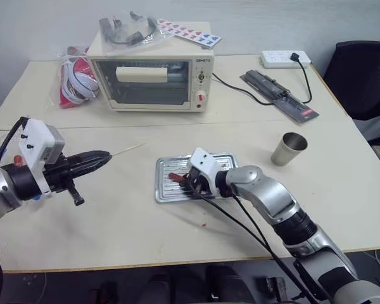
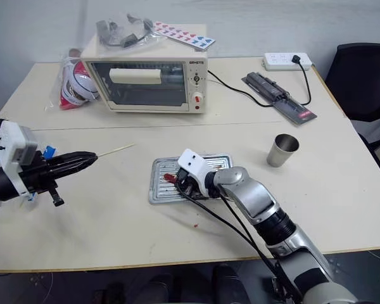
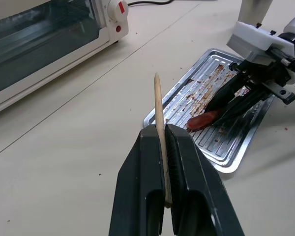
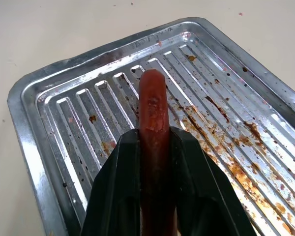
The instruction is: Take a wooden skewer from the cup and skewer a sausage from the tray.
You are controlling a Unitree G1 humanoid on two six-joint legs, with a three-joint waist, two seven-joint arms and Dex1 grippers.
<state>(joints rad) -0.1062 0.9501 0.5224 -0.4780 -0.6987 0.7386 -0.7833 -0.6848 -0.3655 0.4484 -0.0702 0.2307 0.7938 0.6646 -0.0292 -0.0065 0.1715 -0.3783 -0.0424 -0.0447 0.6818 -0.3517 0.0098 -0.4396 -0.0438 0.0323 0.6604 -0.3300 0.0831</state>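
Hiding the near half of the reddish-brown sausage (image 4: 152, 118) between the right gripper's (image 4: 155, 147) two black fingers, pinched snugly on it over the ribbed, grease-stained silver tray (image 1: 165, 166) at mid-desk. Showing only its rounded tip. Clamping the thin, pale wooden skewer (image 3: 160, 123) in the left gripper's (image 3: 164, 135) fully closed fingers at the left, pointed end poking out toward the tray, butt end lying buried in the grip. Standing empty-looking at the right: a tapered metal cup (image 1: 289, 149), inside hard to make out. Sitting far behind: a cream toaster oven (image 1: 151, 77).
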